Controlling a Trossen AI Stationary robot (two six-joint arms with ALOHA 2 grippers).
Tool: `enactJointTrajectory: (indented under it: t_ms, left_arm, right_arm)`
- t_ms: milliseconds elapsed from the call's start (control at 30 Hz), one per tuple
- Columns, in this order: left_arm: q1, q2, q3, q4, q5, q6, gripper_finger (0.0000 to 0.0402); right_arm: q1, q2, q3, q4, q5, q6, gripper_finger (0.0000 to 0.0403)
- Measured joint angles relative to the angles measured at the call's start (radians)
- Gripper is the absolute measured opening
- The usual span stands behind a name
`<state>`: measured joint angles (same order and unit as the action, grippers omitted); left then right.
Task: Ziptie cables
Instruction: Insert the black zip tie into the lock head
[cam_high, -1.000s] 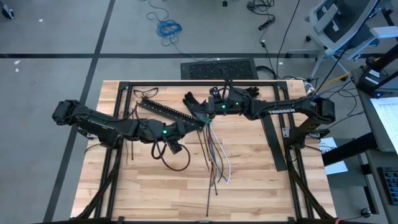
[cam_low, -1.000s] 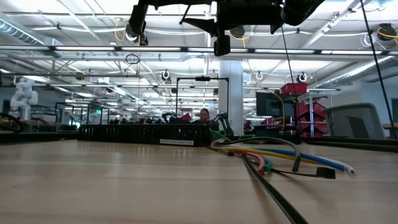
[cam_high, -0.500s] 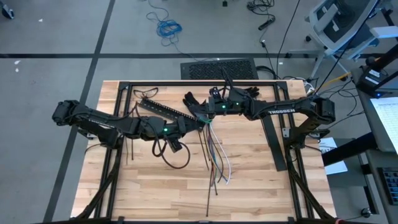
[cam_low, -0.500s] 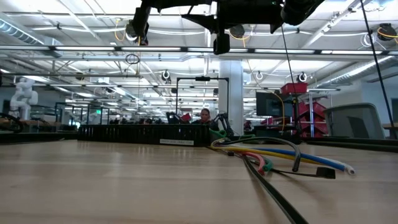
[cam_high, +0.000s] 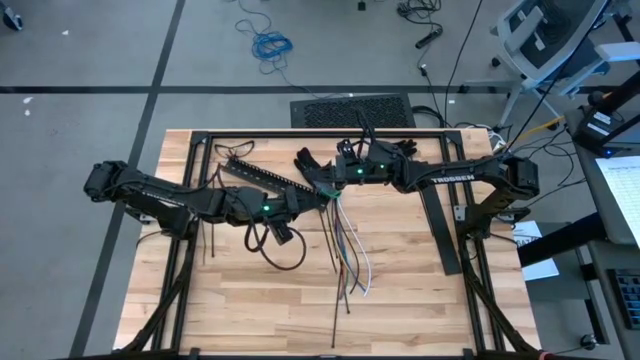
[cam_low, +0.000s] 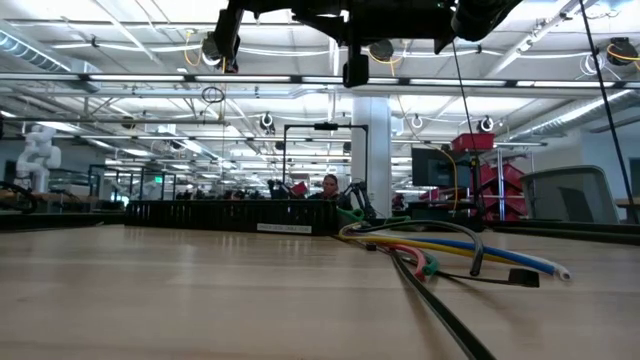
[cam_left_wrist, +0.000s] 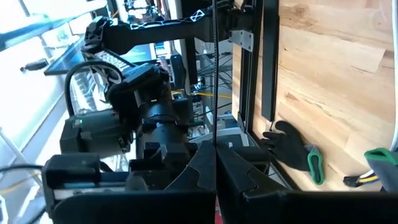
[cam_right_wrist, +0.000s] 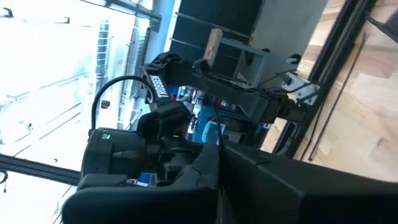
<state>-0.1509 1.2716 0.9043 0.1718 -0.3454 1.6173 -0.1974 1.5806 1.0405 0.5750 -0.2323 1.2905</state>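
The cables (cam_high: 345, 245), a loose bundle of coloured wires, lie on the wooden table (cam_high: 240, 300); their coloured ends (cam_low: 450, 250) rest on the wood. High above their far end my two grippers meet tip to tip. My left gripper (cam_left_wrist: 214, 163) is shut on a ziptie (cam_left_wrist: 214, 93), a very thin dark strip. My right gripper (cam_right_wrist: 219, 149) is shut too, with a thin dark strip (cam_right_wrist: 216, 124) running out from its fingertips. In the high view the left gripper (cam_high: 318, 197) and the right gripper (cam_high: 322, 184) stand close together. Another thin dark strip (cam_high: 336, 305) lies on the table among the wires. My left gripper pinches the ziptie between its two fingers (cam_left_wrist: 199, 171), which reach out level from the table's left. The strip (cam_left_wrist: 214, 143) runs straight out from the fingertips, clear of the table. My right gripper comes level from the table's right. Its fingers (cam_right_wrist: 205, 165) are closed on a thin strip (cam_right_wrist: 217, 140); which part of the strip it has cannot be told.
A long black slotted rail (cam_high: 262, 177) lies slanted at the table's far left. A loop of dark cable (cam_high: 285, 255) hangs under the left arm. A black bar (cam_high: 440, 230) lies at the right. A black glove-like thing (cam_left_wrist: 292, 146) lies at the far edge.
My right gripper's fingers have closed together, as the low view shows at its top edge. Both arms have stayed in place, and the cables have not moved.
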Motion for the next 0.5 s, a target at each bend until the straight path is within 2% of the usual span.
enactJointTrajectory:
  t_ms: [233, 500]
  left_arm:
    - [0.000, 0.000, 0.000, 0.002, 0.001, -0.040, 0.0000]
    - [0.001, 0.000, 0.000, 0.019, 0.025, -0.310, 0.0003]
  right_arm:
    - [-0.004, 0.000, 0.000, 0.018, -0.007, -0.011, 0.0001]
    - [-0.003, 0.000, 0.000, 0.018, -0.017, -0.011, 0.0001]
